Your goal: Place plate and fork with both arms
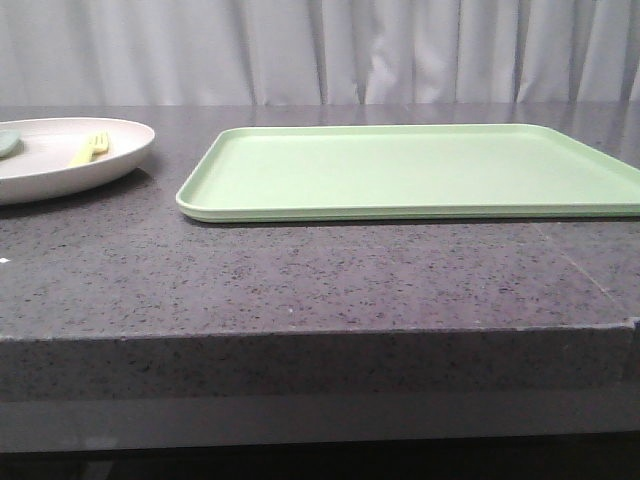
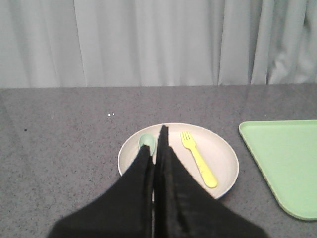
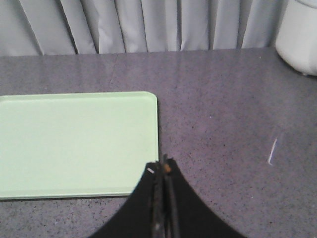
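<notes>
The light-green tray (image 1: 420, 170) lies bare on the grey counter (image 1: 300, 280), and just off its left end, apart from it, sits the plate (image 1: 60, 175), wide, shallow, off-white with a raised rim, carrying the fork (image 2: 198, 158) and a muted-green spoon (image 2: 147, 141). The left gripper (image 2: 159, 136) hangs over the plate with fingers clenched on nothing, so it should open wide and take the rim level, while the right gripper (image 3: 163, 168), also pressed together empty, hovers at the tray's right end. That little pale-yellow fork is short-tined and flat, best pinched across the handle.
</notes>
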`<state>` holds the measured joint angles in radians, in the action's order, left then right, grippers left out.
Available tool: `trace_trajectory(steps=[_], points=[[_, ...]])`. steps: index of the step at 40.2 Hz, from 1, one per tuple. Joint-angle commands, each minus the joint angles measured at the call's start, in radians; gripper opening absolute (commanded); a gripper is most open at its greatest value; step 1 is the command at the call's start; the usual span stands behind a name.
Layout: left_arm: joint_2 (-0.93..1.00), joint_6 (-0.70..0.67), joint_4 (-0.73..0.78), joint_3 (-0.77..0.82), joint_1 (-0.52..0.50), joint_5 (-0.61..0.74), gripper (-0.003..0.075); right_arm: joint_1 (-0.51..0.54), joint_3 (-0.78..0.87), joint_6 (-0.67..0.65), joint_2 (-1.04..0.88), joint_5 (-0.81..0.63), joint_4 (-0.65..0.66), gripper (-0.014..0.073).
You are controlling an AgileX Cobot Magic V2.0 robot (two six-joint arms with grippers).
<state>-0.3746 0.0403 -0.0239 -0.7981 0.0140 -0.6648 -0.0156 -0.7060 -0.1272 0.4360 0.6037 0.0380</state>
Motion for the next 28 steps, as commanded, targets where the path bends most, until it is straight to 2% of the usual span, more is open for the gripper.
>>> trace_trajectory(steps=[1,18,20,23,26,28], points=[[-0.054,-0.002,-0.009,-0.031,-0.003,0.073,-0.0018,-0.001,-0.034,0.001,0.049,-0.068,0.003,-0.0060],[-0.104,-0.002,-0.007,-0.031,-0.003,0.093,-0.0018,-0.001,-0.034,0.001,0.072,-0.068,0.002,-0.0057],[-0.104,-0.002,0.000,-0.031,-0.003,0.093,-0.0018,0.000,-0.033,0.001,0.072,-0.067,0.002,-0.0030],[-0.104,-0.002,0.000,-0.031,-0.003,0.099,-0.0017,0.000,-0.032,0.001,0.072,-0.070,0.009,0.0067],[-0.104,-0.002,0.000,-0.031,-0.003,0.106,0.0031,0.000,-0.032,0.001,0.072,-0.070,0.035,0.0285],[-0.104,-0.002,0.018,-0.031,-0.003,0.108,0.0122,0.000,-0.032,0.001,0.072,-0.070,0.046,0.0433]])
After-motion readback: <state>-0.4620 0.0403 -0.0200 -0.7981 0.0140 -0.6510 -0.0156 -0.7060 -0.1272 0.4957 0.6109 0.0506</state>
